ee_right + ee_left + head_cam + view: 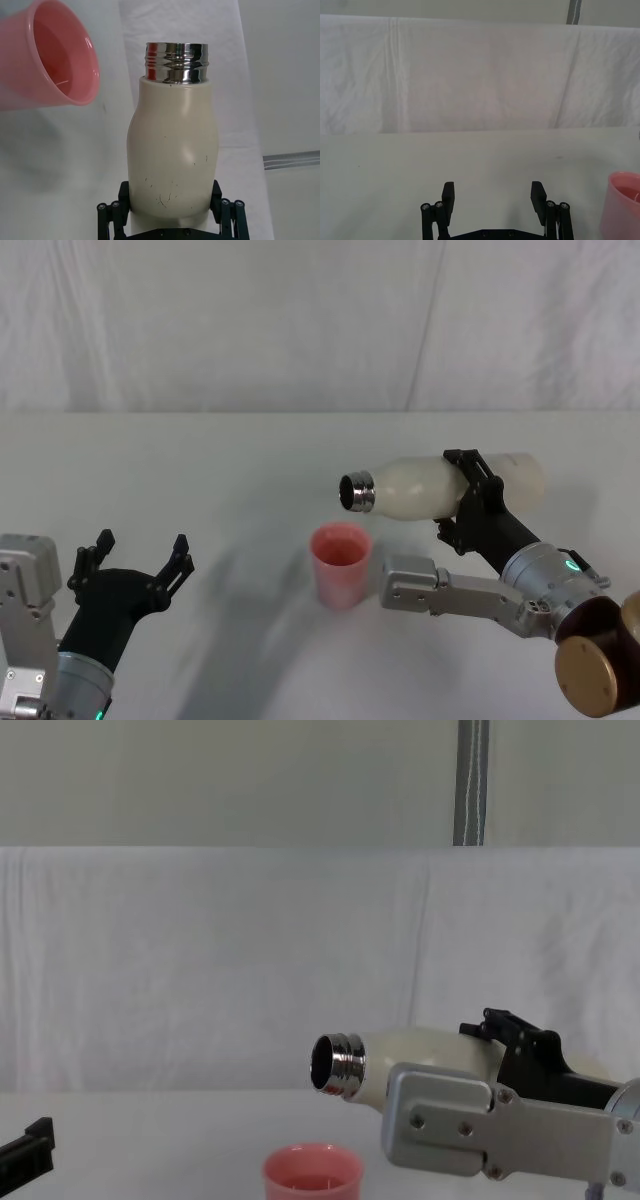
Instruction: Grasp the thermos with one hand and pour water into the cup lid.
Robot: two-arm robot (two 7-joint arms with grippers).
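Right, the pour is live, so keep it slow.
Left claw: parked low at your left over the surface, jaws spread, nothing in them.
Right claw: clamped round the thermos about mid-body, holding it off the surface.
Cup lid: upright on the surface near centre, just below and a touch left of the steel neck; a wet sheen shows inside.
Thermos axis: close to horizontal, long axis running right to left, base at your right.
Mouth direction: points left and slightly toward you, sitting above the cup lid's right rim.
Doing it well: tip the neck down gradually by rolling the wrist, keep the mouth over the cup lid's opening, don't drift sideways, and don't touch the rim.
Risk: a sudden tilt would likely overshoot the small cup lid.
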